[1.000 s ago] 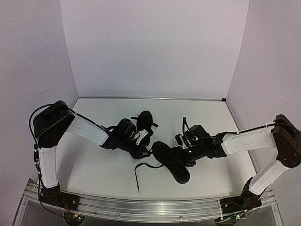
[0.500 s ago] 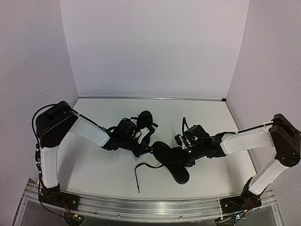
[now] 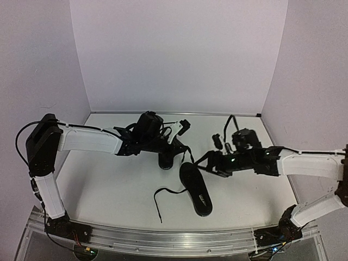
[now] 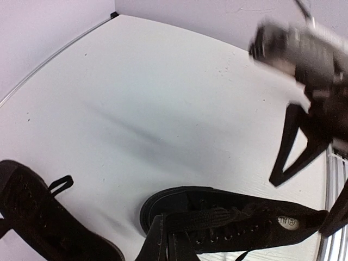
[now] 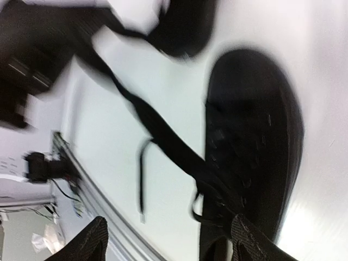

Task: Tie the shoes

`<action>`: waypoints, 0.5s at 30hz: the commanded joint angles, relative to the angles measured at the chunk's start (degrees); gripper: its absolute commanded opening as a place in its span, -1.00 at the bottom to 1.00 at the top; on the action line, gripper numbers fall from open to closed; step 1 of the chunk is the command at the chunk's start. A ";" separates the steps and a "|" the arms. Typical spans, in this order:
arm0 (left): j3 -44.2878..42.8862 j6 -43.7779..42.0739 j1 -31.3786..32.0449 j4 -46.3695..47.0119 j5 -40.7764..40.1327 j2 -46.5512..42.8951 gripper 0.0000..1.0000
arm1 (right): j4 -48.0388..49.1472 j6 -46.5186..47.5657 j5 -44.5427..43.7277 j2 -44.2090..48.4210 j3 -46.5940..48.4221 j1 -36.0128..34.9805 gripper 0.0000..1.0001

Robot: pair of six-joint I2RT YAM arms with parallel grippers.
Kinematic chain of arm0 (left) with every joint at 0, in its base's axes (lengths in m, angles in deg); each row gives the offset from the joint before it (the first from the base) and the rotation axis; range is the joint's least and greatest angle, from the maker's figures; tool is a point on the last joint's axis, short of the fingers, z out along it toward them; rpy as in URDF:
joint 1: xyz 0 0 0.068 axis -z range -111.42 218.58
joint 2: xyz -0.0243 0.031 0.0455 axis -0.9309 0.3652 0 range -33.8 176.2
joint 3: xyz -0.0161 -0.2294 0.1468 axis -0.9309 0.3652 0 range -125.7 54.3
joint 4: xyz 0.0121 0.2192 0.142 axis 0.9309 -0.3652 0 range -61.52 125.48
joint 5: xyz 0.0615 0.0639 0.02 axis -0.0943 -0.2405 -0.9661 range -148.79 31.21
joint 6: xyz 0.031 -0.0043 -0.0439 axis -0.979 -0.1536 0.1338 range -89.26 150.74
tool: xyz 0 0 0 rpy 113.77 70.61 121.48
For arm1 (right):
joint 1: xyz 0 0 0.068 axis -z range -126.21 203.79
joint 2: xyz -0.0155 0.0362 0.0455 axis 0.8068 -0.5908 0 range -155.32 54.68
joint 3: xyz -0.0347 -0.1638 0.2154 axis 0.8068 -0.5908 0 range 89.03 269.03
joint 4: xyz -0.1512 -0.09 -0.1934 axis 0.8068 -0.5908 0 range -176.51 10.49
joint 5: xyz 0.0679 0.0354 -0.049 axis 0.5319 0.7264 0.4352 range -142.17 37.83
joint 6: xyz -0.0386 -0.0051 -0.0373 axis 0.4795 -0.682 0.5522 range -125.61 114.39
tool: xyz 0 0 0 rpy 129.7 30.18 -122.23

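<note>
One black shoe (image 3: 196, 188) lies upright near the table middle, also seen in the left wrist view (image 4: 239, 223) and in the right wrist view (image 5: 255, 136). My left gripper (image 3: 179, 136) hangs above and behind it, shut on this shoe's lace (image 4: 217, 220), which runs taut from the fingers (image 4: 157, 242) to the eyelets. The other shoe (image 3: 166, 157) (image 4: 38, 217) lies under the left arm. My right gripper (image 3: 211, 163) (image 5: 174, 244) is open beside the first shoe's far end, holding nothing. The other lace end (image 3: 157, 201) (image 5: 141, 185) trails loose on the table.
A metal rail (image 3: 174, 239) runs along the near table edge, close to the loose lace end. White walls close in the back (image 3: 174, 65) and both sides. The right arm (image 4: 310, 60) shows blurred in the left wrist view.
My left gripper has shut on the lace and risen toward the back, pulling it taut. The right gripper has lifted off the shoe toward the back.
</note>
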 commanded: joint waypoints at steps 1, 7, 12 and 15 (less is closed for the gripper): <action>-7.47 -3.66 4.05 -3.56 -1.03 3.54 -1.00 | -1.71 2.48 -5.14 13.77 0.55 7.48 0.54; -22.86 -5.18 10.15 -7.62 4.12 17.36 -0.66 | -12.47 1.72 -14.34 21.21 -0.57 11.96 0.72; -19.27 -3.51 9.27 -9.18 4.91 14.27 -0.09 | -14.33 1.13 -14.28 18.91 -3.29 11.95 0.73; -12.54 -0.71 7.34 -8.41 2.55 7.87 0.14 | -14.34 4.27 -13.87 15.84 -2.62 11.94 0.69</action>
